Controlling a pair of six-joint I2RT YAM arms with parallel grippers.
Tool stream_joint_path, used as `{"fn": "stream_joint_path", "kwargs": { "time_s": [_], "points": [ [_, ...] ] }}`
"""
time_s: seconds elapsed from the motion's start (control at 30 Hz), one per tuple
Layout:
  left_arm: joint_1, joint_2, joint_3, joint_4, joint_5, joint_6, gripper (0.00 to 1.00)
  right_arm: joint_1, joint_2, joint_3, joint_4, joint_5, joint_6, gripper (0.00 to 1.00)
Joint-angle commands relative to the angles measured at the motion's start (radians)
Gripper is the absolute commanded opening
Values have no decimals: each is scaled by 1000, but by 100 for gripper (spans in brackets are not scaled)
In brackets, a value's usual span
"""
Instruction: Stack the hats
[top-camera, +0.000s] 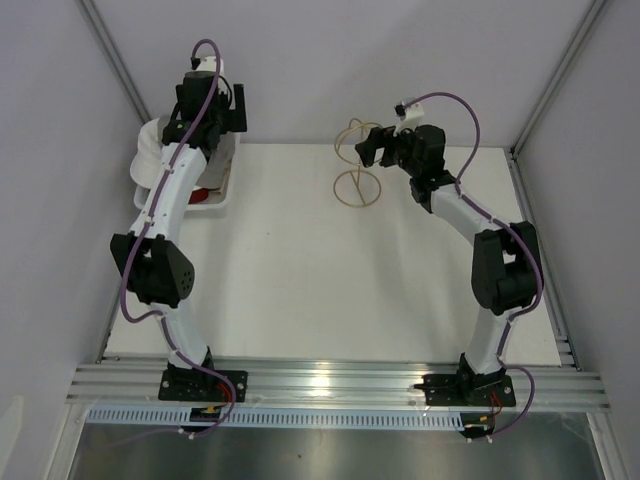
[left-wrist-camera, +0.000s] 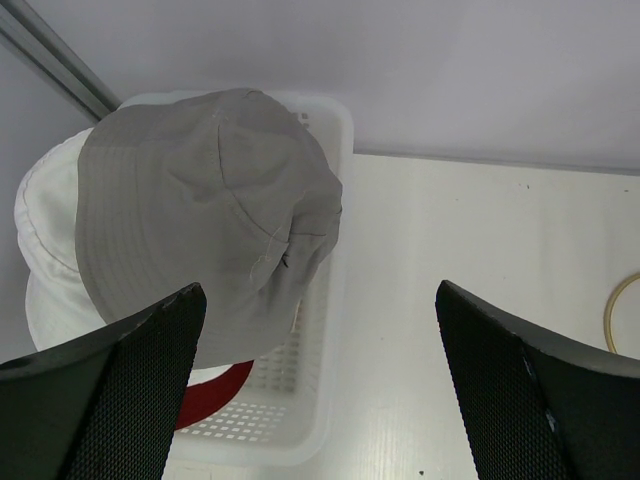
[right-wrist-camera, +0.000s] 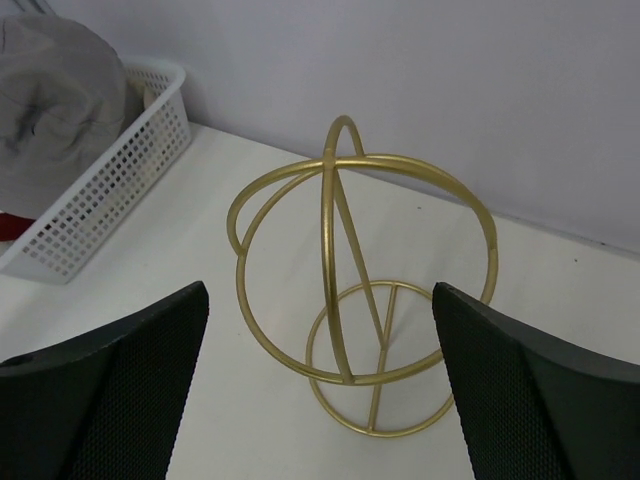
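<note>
A grey hat (left-wrist-camera: 200, 200) lies on top of a pile in the white mesh basket (left-wrist-camera: 325, 330) at the table's back left. Under it a white hat (left-wrist-camera: 45, 230) sticks out to the left, and a dark red hat (left-wrist-camera: 215, 395) shows at the basket's bottom. My left gripper (left-wrist-camera: 320, 290) hangs above the basket's right edge, open and empty, touching no hat. From above, the left gripper (top-camera: 212, 108) covers most of the pile; the white hat (top-camera: 150, 150) and a bit of the dark red hat (top-camera: 203, 195) show. My right gripper (right-wrist-camera: 320, 290) is open, empty, facing the stand.
A gold wire stand (right-wrist-camera: 350, 300) with crossed hoops on a ring base stands on the white table at the back middle, as the gold wire stand (top-camera: 357, 170) shows from above, just left of my right gripper (top-camera: 372, 145). Walls close the table's back and sides.
</note>
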Motion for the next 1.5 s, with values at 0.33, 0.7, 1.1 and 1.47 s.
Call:
{"fn": "stream_joint_path", "kwargs": {
  "time_s": [0.33, 0.7, 1.1, 1.47],
  "points": [
    [-1, -135, -23, 3, 64, 22, 99, 54, 134, 242, -144, 78, -132, 34],
    [-1, -203, -26, -2, 23, 14, 100, 71, -3, 132, -256, -127, -71, 0],
    [-1, -198, -66, 18, -60, 60, 100, 278, -402, -318, -265, -154, -28, 0],
    [-1, -186, -95, 35, -43, 45, 99, 378, -704, -562, -339, -35, -5, 0]
  ]
}}
